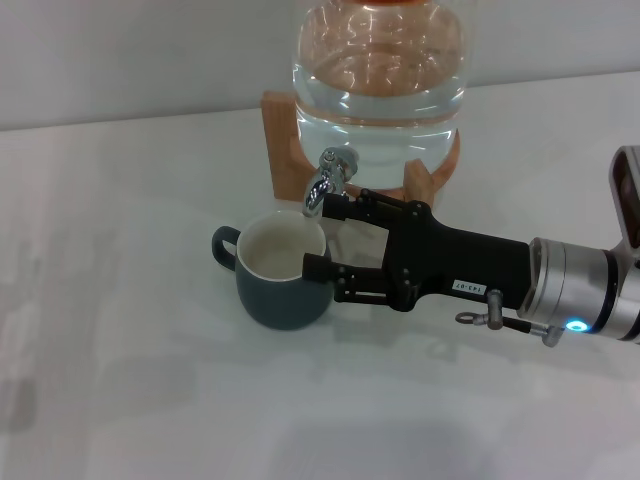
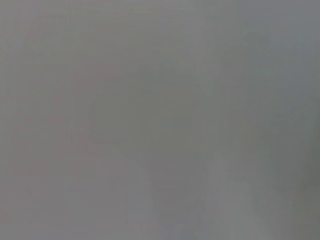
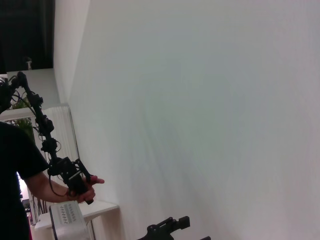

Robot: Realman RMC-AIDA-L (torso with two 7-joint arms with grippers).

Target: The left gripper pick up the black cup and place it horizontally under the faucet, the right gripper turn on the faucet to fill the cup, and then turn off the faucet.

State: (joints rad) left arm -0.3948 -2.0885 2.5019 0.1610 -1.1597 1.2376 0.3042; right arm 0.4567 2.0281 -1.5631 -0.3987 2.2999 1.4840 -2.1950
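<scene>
One black cup [image 1: 283, 272], one faucet [image 1: 328, 180], one glass jar [image 1: 380, 70], one right gripper [image 1: 335, 245].

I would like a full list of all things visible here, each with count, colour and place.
cup: one, dark grey-black with cream inside, upright on the table under the faucet.
faucet: one, chrome, at the jar's base.
jar: one, clear glass with water, on the stand.
stand: one, light wood, behind the cup.
table: one, white.
person: one, black shirt, holding a black device, right wrist view only.
right gripper: one, black, open beside the cup, below the faucet.
left gripper: not in view.
</scene>
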